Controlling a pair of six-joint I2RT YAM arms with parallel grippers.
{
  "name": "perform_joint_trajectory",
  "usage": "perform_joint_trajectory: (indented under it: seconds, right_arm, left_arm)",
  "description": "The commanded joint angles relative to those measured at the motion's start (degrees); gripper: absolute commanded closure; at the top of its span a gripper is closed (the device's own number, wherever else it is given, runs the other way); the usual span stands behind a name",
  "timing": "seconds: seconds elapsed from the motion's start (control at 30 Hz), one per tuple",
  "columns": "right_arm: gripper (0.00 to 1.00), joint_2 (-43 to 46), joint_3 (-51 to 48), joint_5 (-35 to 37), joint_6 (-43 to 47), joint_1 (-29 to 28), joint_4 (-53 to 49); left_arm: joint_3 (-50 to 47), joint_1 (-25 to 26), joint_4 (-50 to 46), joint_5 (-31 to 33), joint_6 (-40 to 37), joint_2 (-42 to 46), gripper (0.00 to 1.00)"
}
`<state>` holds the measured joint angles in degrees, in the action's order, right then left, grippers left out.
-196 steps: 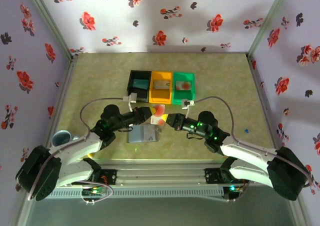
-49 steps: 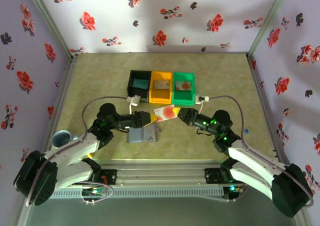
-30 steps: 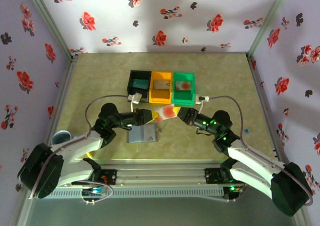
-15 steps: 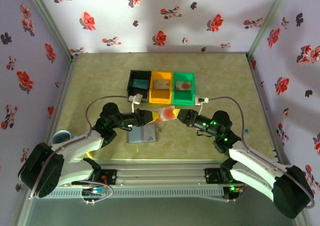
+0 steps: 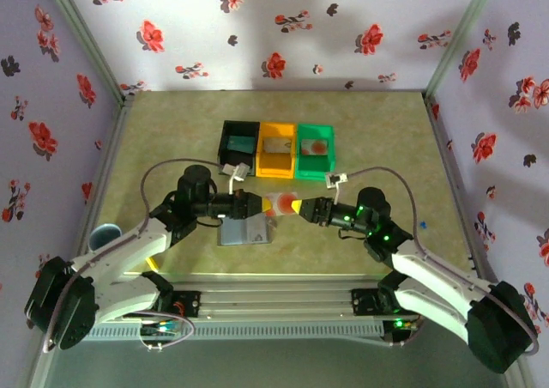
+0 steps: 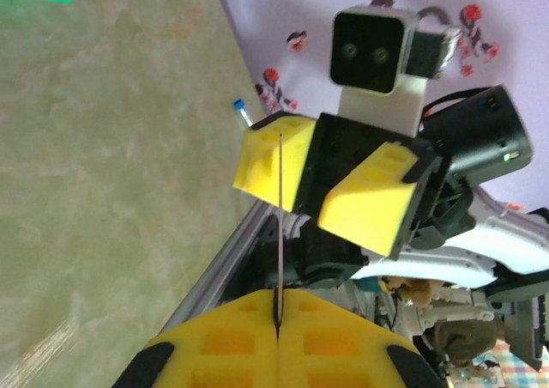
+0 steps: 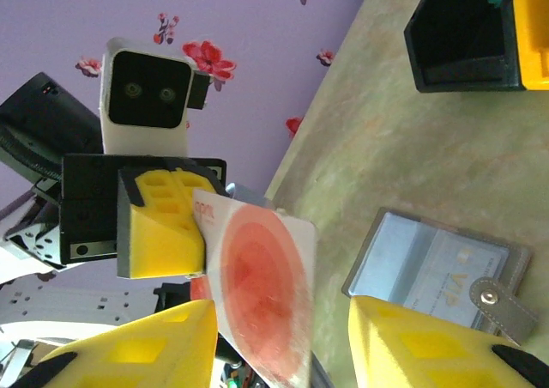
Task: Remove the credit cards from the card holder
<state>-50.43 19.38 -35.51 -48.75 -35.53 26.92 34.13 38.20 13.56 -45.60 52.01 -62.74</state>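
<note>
Card (image 5: pixel 280 203), pale w/ orange-red disc, is hanging near card holder (image 5: pixel 244 232): L gripper (image 5: pixel 260 204) is clamping one edge; R gripper (image 5: pixel 298 207) is standing released, fingers (image 7: pixel 429 336) apart round opposite edge.

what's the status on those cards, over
Left gripper shut on pale plastic card with orange-red round mark. Right gripper open, straddling it. Grey bifold card holder lies open on the table below.

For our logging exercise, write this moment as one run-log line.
left fingers: shut on pale card | right fingers: open around it | card holder: open on table
</note>
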Motion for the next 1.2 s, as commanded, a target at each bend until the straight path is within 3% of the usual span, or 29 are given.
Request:
perform_joint_trajectory:
  seconds: [0.0,0.43,0.87,1.03,1.17]
  right_arm:
    - [0.56,-0.36,-0.04,-3.54,1.64,-0.15,3.79]
    - [0.72,-2.44,-0.83,-8.27,0.43,-0.14,7.78]
    - [1.0,-3.15,-0.92,-8.76,0.58,-0.13,8.18]
    - [1.0,-2.44,-0.83,-6.57,2.11,-0.15,5.47]
    - [1.0,-1.19,-0.27,-4.48,3.67,0.0,2.11]
  left_arm:
    - [2.4,-0.4,-7.42,-2.29,-5.03,1.12,1.0]
    - [2.56,-0.49,-7.59,-3.11,-5.68,1.92,1.0]
    - [2.64,-0.84,-7.58,-3.08,-5.78,1.79,1.0]
    - [3.15,-1.32,-8.55,-2.88,-6.36,2.53,0.77]
    - [4.76,-2.2,-12.38,-2.72,-8.71,3.6,0.53]
